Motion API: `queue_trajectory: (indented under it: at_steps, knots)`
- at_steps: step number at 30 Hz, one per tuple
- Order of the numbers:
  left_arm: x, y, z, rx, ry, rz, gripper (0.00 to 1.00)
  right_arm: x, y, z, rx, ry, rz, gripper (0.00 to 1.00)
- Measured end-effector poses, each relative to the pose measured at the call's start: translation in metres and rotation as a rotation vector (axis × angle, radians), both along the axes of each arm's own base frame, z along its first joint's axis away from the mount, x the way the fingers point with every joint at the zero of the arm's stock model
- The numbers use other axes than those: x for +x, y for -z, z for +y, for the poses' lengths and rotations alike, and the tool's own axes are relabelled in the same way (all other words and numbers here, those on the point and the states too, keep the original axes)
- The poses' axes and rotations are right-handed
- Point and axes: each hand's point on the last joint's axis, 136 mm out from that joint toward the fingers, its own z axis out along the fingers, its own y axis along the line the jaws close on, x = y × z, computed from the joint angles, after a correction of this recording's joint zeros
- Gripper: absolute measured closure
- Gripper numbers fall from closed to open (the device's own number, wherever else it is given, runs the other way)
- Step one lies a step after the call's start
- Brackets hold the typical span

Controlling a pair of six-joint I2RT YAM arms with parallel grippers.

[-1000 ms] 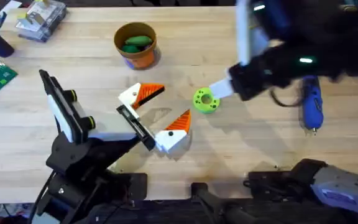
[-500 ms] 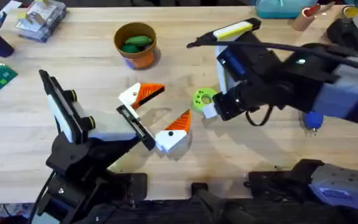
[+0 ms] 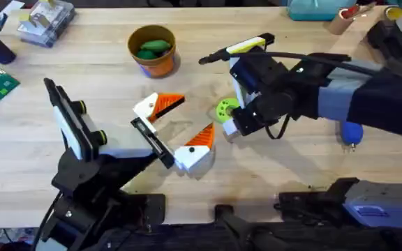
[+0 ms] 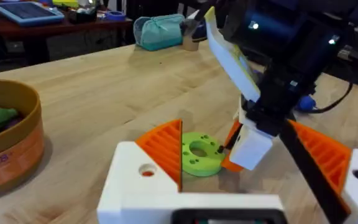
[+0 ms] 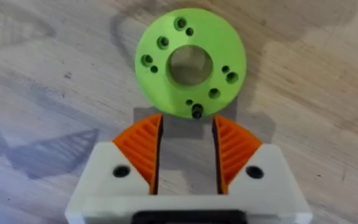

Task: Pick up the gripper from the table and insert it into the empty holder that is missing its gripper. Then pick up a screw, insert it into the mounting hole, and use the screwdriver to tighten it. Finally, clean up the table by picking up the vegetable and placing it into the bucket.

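- On the pale plank worktop (image 3: 313, 167), the right arm reaches in from the right, its gripper (image 5: 186, 146) hanging over a green disc (image 3: 227, 111); the orange ribbed pads (image 5: 140, 146) stand spread, nothing between them.
- The left arm rises at the lower left, its gripper (image 4: 180, 163) showing 2 orange ribbed pads on white blocks, spread wide apart.
- The orange bucket (image 3: 153, 50) with its yellowish rim stands at the far middle, a green vegetable (image 3: 153, 48) inside; the left wrist view shows "18" on its wall.
- The blue screwdriver (image 3: 351, 131) lies at the right, mostly hidden by the right arm.
- The slim black bar of the left gripper (image 3: 153, 141) slants at the centre, a white-and-orange finger (image 3: 197, 148) at its near end.
- The left gripper's other finger (image 3: 158, 106), white base and long orange wedge tip, is at the far end of the bar.
- The green disc is a ring with a round centre hole and small holes around it; a dark screw (image 5: 197, 112) sits in 1 near the edge.
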Motion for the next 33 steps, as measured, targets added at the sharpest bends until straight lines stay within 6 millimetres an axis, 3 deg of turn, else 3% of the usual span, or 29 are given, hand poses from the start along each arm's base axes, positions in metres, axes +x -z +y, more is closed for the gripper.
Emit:
queue_trajectory:
  at_steps: [23,33]
  knots:
    - [0.0,0.0,0.0,0.0,0.0,0.0,0.007,0.014,-0.014,0.011,0.041,-0.03,-0.062,0.538]
    - [0.0,0.0,0.0,0.0,0.0,-0.001,0.008,0.013,-0.005,0.01,0.013,-0.047,-0.041,0.538]
